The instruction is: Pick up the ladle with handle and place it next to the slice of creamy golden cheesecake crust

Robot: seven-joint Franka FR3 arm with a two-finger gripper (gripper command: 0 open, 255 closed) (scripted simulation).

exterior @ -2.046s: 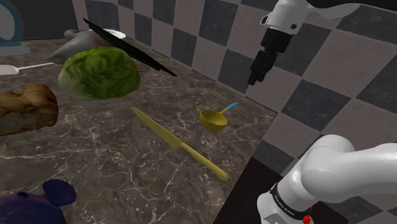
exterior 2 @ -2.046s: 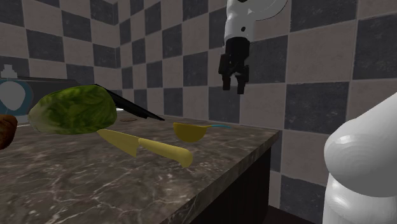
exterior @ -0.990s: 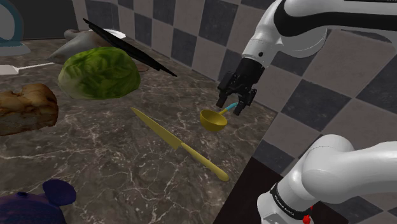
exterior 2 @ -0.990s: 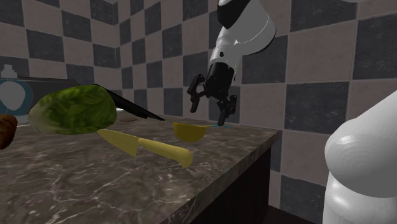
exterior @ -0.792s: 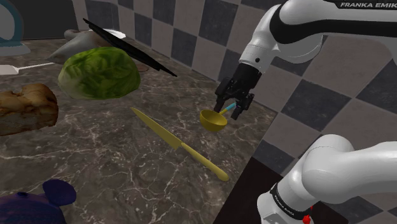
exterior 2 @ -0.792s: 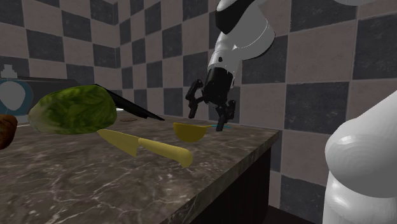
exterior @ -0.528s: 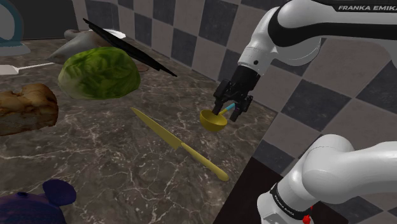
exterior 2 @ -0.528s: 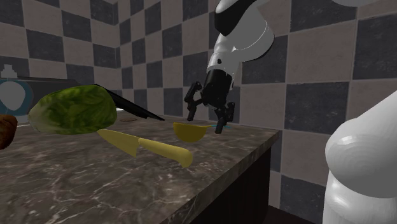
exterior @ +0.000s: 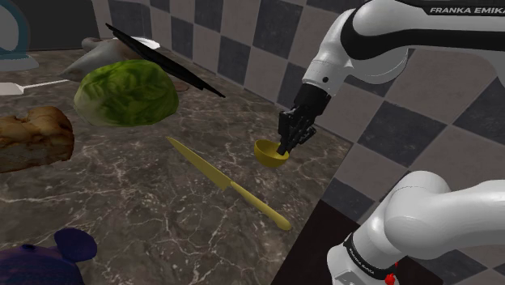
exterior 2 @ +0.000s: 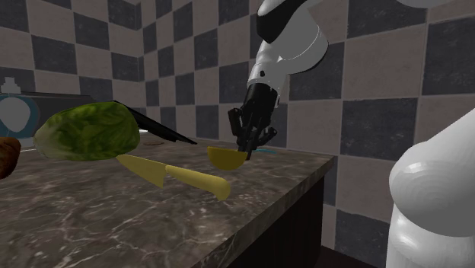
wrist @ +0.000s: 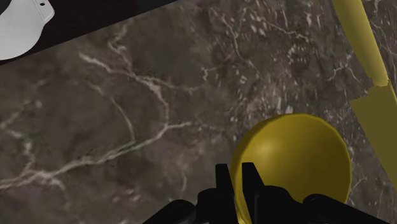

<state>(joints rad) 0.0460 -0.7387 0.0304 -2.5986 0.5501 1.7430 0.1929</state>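
Ladle [exterior: 269, 154] [exterior 2: 226, 158] [wrist: 292, 159], a yellow bowl resting on the dark marbled counter [exterior: 162, 214] near the corner closest to the checkered wall, sits under the black hand [exterior: 285, 146] [exterior 2: 247, 148] [wrist: 235, 170]. The wrist view shows the two fingers drawn close together, pinching the bowl's rim between them, and the hand hides the handle. A yellow knife [exterior: 227, 182] [exterior 2: 171, 173] [wrist: 372, 83] lies just beside the ladle, apart from it, towards the shoulder view's left. A green lettuce head [exterior: 127, 93] [exterior 2: 87, 131] sits farther along the counter, and a brown crusty lump [exterior: 32, 138] lies at the shoulder view's left edge, well apart from the ladle.
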